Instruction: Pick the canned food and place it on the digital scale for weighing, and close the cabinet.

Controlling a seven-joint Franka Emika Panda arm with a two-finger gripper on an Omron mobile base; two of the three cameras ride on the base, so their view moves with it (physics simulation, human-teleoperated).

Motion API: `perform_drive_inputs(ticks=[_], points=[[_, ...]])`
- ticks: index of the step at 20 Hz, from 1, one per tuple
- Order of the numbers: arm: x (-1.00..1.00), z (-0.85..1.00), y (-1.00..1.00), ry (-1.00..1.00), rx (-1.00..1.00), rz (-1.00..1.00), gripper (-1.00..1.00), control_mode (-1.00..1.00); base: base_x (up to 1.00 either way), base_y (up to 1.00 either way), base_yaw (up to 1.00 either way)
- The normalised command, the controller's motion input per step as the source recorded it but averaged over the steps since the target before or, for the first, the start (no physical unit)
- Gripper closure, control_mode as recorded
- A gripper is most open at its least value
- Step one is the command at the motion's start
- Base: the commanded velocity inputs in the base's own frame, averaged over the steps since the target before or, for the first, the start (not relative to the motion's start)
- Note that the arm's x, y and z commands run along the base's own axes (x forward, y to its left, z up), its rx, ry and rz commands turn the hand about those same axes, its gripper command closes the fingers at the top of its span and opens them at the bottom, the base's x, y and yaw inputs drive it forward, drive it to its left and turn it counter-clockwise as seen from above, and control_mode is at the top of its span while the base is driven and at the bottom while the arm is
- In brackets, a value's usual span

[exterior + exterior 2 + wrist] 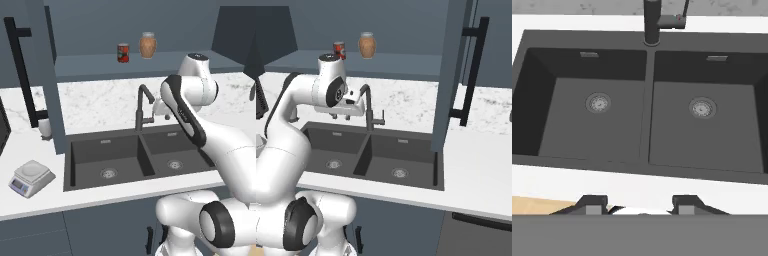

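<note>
— Left to right? Digital scale (pixel 31 177) on counter, double sink (pixel 135 155), faucet (pixel 142 107) between arm and shelf.
— Canned food (pixel 123 52)? Upright on cabinet (pixel 150 65) shelf, beside tan jar (pixel 147 45).
— Gripper (pixel 640 204)? Above sink, closed, empty.

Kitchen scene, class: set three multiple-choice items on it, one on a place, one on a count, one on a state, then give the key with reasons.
1. Where is the small red-labelled can?
A. in a basin
B. on the open cabinet's shelf
C. on the scale

2. How many basins has the dark sink?
A. one
B. two
C. three

3. The round plate of the white-grey digital scale is:
A. bare
B. holding the can
C. holding the jar

Key: B, it stands beside the tan ceramic jar; B, one divider; A, nothing rests on it.
</note>
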Motion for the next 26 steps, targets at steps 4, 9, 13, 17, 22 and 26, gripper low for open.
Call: perform_drive_inputs(ticks=[4, 9, 13, 17, 22, 26], points=[[-0.23, 0.0, 0.03, -0.02, 0.0, 0.02, -1.0, -1.0, 0.0, 0.0, 0.0], [-0.43, 0.0, 0.06, -0.06, 0.0, 0.03, -1.0, -1.0, 0.0, 0.0, 0.0], [-0.15, 0.39, 0.09, -0.36, 0.02, 0.09, -1.0, -1.0, 0.0, 0.0, 0.0], [-0.18, 0.59, 0.02, -0.31, 0.0, 0.12, -1.0, -1.0, 0.0, 0.0, 0.0], [-0.08, 0.81, 0.01, -0.24, 0.0, 0.07, -1.0, -1.0, 0.0, 0.0, 0.0], [-0.01, 0.81, 0.02, -0.16, 0.0, 0.0, -1.0, -1.0, 0.0, 0.0, 0.0]])
